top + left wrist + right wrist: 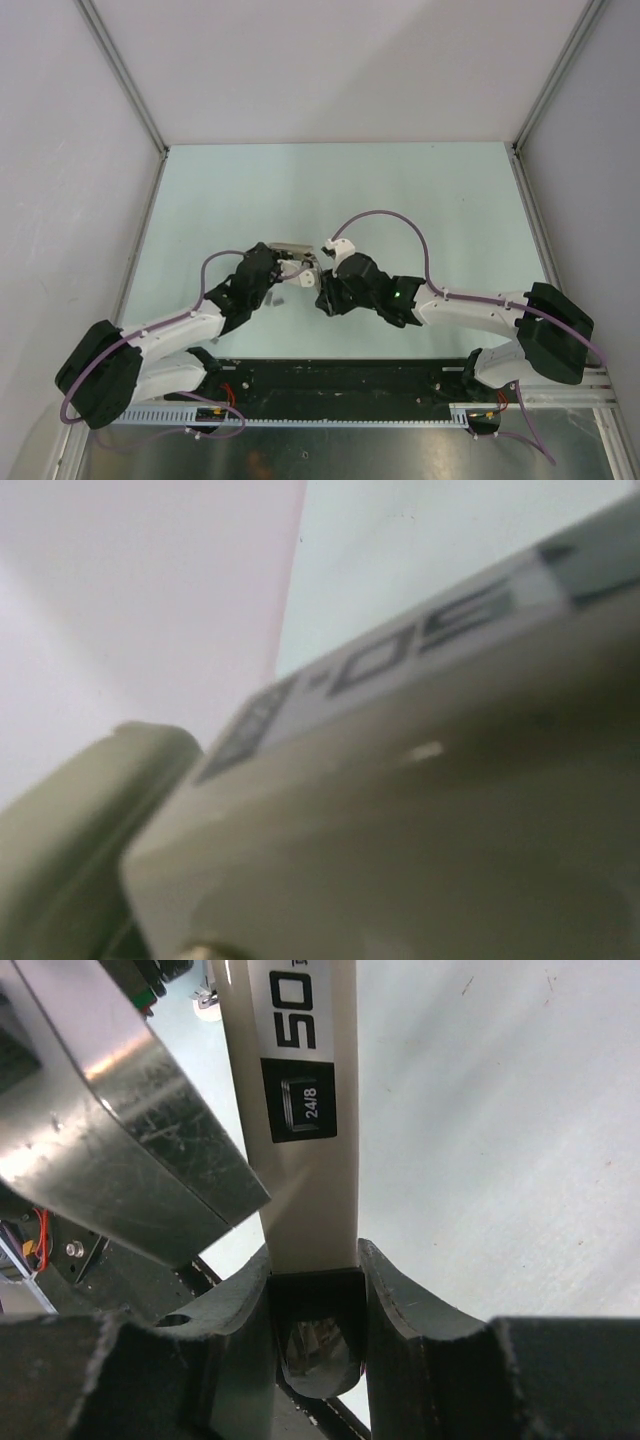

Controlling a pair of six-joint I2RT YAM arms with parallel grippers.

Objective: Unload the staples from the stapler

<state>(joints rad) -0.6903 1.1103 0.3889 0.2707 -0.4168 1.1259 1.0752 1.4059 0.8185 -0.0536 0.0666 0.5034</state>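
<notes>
Above table (300,190) centre | right fingers (395,1295) clamped on stapler (305,1110) end | left fingers (282,268) at stapler, closure unclear

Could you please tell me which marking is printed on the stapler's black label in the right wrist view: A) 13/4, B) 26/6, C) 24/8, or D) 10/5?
C: the black label on the stapler, whose end is clamped in the right pincer, reads 24/8.

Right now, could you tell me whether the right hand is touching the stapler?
Touching. The right wrist view shows the right hand closed on one end of the stapler, both fingers against its sides, no gap.
</notes>
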